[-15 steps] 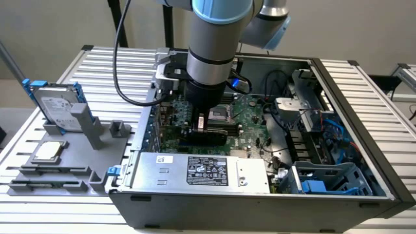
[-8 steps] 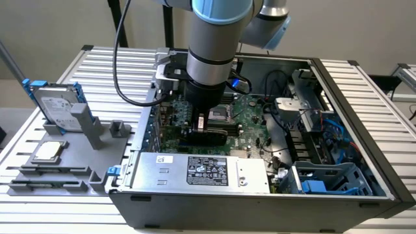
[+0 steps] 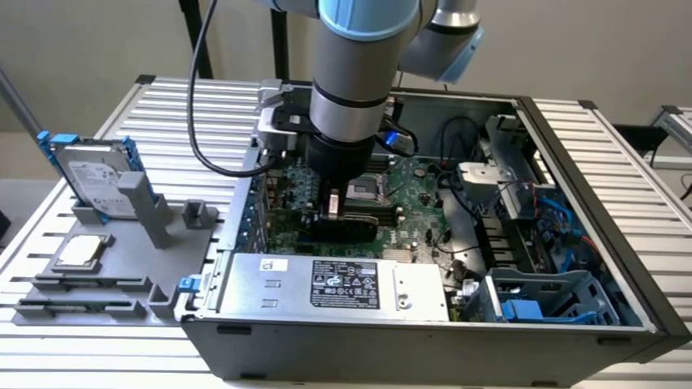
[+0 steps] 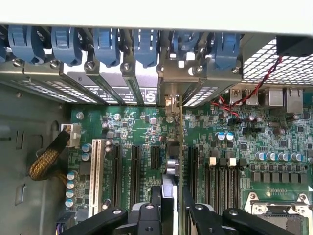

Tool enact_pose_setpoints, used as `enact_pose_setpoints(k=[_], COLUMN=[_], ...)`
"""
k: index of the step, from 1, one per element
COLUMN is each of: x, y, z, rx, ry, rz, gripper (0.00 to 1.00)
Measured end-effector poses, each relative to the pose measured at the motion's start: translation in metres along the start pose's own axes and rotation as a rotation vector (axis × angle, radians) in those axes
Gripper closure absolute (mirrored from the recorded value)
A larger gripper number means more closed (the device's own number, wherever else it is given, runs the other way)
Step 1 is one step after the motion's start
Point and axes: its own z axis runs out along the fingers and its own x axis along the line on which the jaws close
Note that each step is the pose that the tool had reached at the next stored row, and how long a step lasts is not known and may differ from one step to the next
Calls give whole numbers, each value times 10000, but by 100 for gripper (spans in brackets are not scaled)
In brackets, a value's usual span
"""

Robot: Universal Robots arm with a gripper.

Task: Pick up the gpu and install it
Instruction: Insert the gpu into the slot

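Gripper (image 4: pixel 170 208) fingers clamp the gpu (image 4: pixel 172 169) (edge-on, upright) over the motherboard (image 4: pixel 230 161) slots inside the case (image 3: pixel 433 340).

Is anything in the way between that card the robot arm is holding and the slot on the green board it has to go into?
Nothing visible is. The gripper holds the gpu edge-down right over the motherboard, in line with the black expansion slots. In the wrist view no cable or part crosses under the card; the yellow cable bundle lies well off beside the board.
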Motion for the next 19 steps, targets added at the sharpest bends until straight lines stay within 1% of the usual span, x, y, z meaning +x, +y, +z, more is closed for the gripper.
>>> enact_pose_setpoints(k=[5,6,7,8,10,17,19], x=[0,-1,0,-1,-2,-16,-19], y=[12,12,12,13,18,45,50], z=[4,5,-1,-18,-84,-399,-464], rx=[-8,0,2,1,0,-1,-1], ry=[-3,-8,-7,-5,-4,2,5], rz=[5,5,5,3,1,1,1], gripper=[73,72,65,65,65,65,65])
